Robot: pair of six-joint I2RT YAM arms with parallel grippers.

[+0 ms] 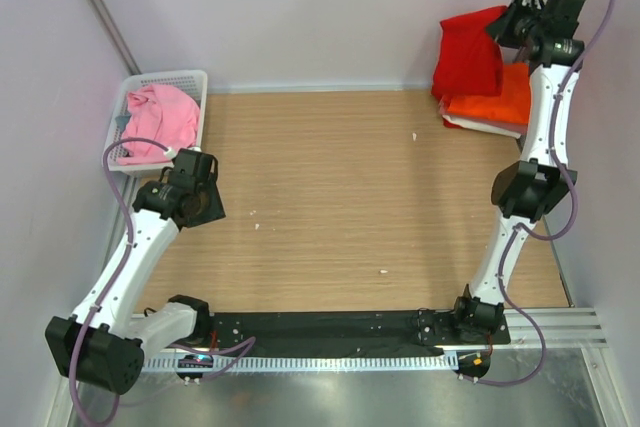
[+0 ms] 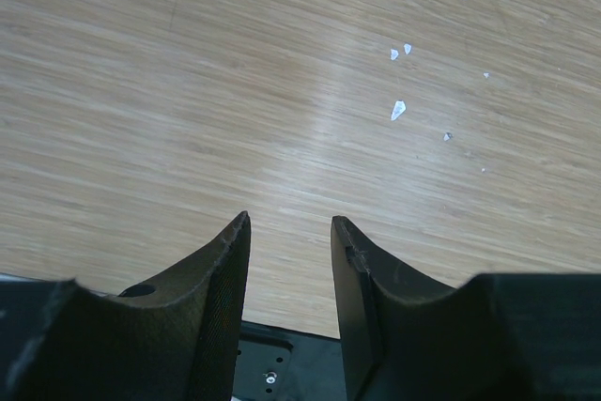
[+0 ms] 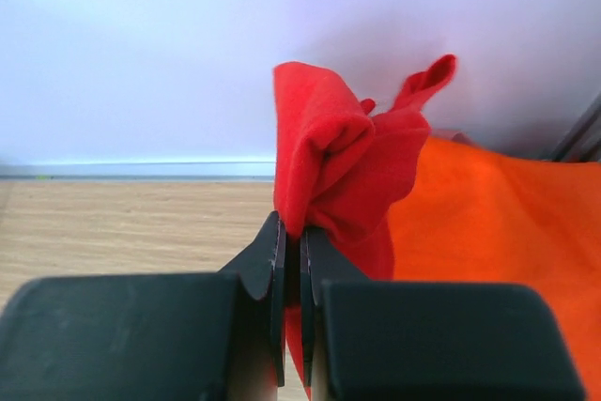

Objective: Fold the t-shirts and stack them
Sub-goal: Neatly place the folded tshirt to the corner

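My right gripper [image 1: 512, 25] is shut on the bright red t-shirt [image 1: 468, 55] and holds it raised at the far right corner; in the right wrist view the red cloth [image 3: 329, 157] bunches between the jaws of my right gripper [image 3: 293, 227]. Under it lies a folded orange t-shirt [image 1: 498, 102], also in the right wrist view [image 3: 498, 232], on a white one whose edge [image 1: 480, 125] shows. A pink t-shirt [image 1: 160, 119] lies crumpled in the basket. My left gripper [image 2: 289, 223] is open and empty over bare wood [image 2: 188, 91] at the left.
A white mesh basket [image 1: 190, 80] stands at the far left corner. Walls close in the table on the left, back and right. A black rail [image 1: 320, 327] runs along the near edge. Small white scraps [image 2: 398, 110] lie on the wood.
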